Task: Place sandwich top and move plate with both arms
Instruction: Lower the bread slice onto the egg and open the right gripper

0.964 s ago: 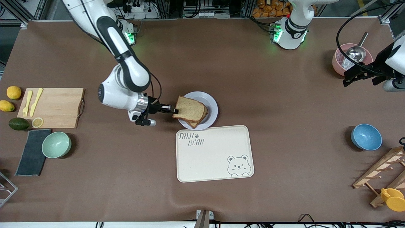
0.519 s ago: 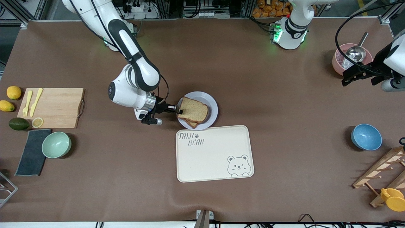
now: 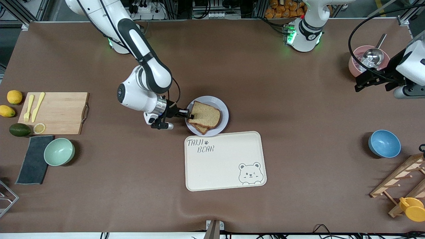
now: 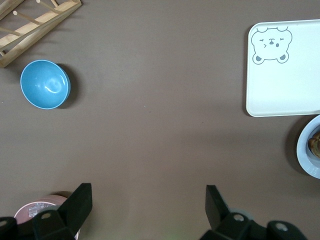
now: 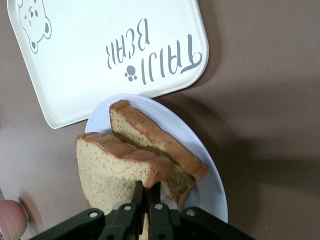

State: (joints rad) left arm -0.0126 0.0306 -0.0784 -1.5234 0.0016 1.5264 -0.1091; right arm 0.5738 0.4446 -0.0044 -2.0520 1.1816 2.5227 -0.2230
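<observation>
Sandwich top [image 3: 206,114] light brown, speckled, darker crust; plate [image 3: 224,114] pale lavender-white; tray [image 3: 225,161] cream, grey bear print.

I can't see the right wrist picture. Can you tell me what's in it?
The right gripper has its jaws shut on the sandwich top, holding it over another bread slice on the plate. The cream bear tray lies beside the plate.

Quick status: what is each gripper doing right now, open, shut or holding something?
Right gripper: shut on the sandwich top, over the plate.
Left gripper: open, holding nothing, waiting above the table near the pink bowl.
</observation>
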